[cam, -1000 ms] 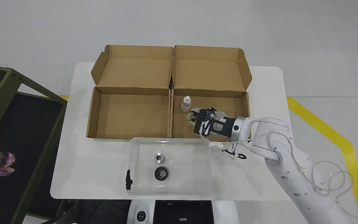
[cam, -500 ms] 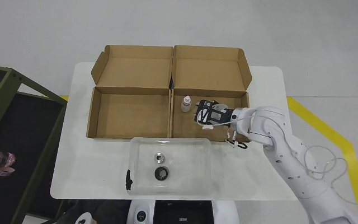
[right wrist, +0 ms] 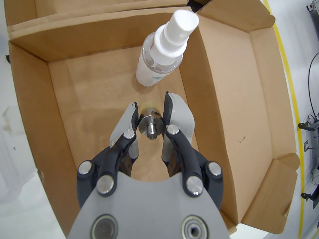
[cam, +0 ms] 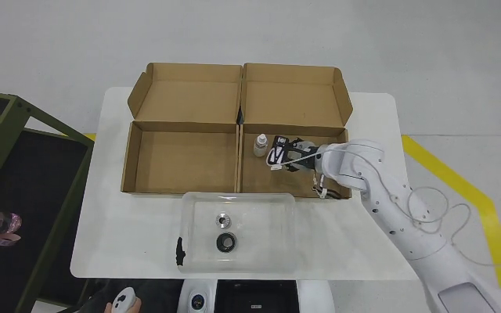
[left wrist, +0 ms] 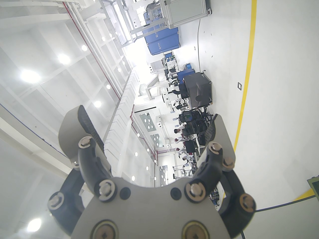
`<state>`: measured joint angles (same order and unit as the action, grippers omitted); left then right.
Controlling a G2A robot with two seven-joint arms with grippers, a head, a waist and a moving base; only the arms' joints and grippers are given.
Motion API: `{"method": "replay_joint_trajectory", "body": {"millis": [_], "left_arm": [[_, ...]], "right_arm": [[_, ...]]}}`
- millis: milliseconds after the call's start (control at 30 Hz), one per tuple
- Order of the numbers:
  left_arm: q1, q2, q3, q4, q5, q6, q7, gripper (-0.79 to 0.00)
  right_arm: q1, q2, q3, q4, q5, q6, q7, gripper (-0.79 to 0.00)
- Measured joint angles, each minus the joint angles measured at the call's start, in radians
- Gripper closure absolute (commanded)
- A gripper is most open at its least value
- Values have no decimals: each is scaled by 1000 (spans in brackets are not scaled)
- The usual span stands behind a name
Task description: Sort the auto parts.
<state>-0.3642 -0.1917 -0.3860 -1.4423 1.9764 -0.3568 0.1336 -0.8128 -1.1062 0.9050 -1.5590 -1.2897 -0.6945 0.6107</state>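
Observation:
My right gripper [right wrist: 150, 116] [cam: 275, 155] is shut on a small metal threaded fitting [right wrist: 149, 123], held above the floor of the right cardboard box [cam: 333, 174] [right wrist: 239, 105]. A white spray bottle [right wrist: 164, 50] [cam: 260, 145] stands upright just beyond the fingertips, near the box's left wall. In the clear plastic bin [cam: 286, 242] at the table's front lie a silver metal part [cam: 224, 220] and a black ring part [cam: 226, 242]. My left gripper [left wrist: 149, 128] is open, pointing up at the hall with nothing between its fingers.
The left cardboard box [cam: 182, 160] has a bare floor. Both boxes have lids folded back toward the far side. A small black piece [cam: 179, 253] sits at the bin's left edge. A green cart [cam: 31, 156] stands left of the white table [cam: 106, 227].
The right gripper with the fitting has moved down and across over the right box, toward the spray bottle.

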Motion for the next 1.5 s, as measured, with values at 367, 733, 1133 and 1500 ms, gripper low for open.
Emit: {"method": "replay_joint_trajectory", "body": {"millis": [367, 733, 1133, 1500], "left_arm": [[0, 0, 0, 0, 0, 0, 0, -785], [0, 0, 0, 0, 0, 0, 0, -785], [0, 0, 0, 0, 0, 0, 0, -785], [0, 0, 0, 0, 0, 0, 0, -785]], "right_arm": [[50, -26, -62, 78, -6, 11, 25, 0], [72, -42, -88, 114, -8, 12, 38, -194], [58, -42, -61, 79, 7, 13, 35, -354], [-67, 0, 81, -95, 50, -12, 32, -372]]}}
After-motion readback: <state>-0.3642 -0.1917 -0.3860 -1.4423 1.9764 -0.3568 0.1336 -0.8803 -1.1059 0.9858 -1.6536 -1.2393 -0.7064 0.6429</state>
